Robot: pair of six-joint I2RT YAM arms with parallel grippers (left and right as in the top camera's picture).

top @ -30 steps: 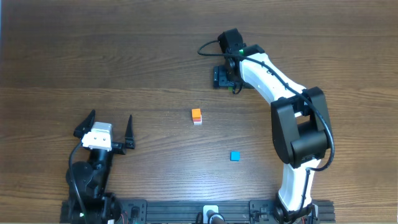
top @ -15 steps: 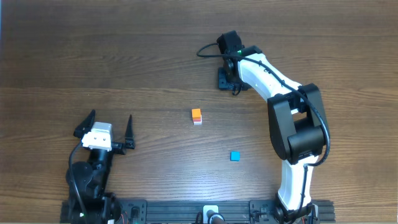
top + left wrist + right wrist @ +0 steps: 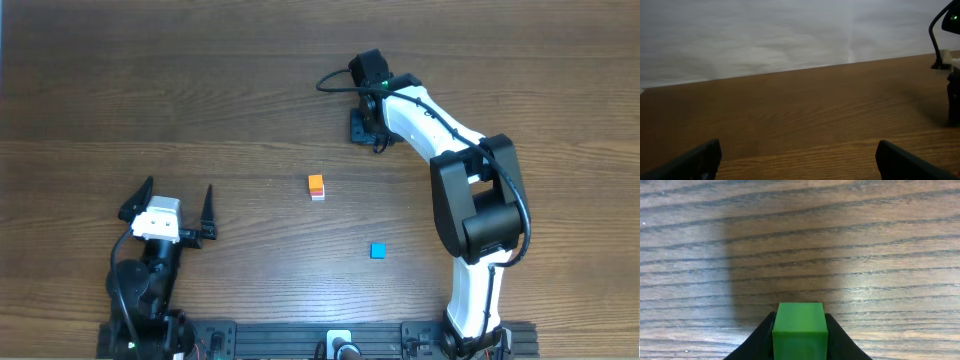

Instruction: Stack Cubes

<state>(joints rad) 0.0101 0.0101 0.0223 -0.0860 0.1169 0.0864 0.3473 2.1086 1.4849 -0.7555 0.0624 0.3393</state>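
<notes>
Green cube [image 3: 800, 325] sits gripped inside right claw [image 3: 800, 342].

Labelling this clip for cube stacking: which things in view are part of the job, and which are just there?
Job: green cube, clamped by the right gripper; orange cube atop red cube atop white cube; blue cube, alone.
Just there: left gripper, open; wooden table; white wall.
</notes>
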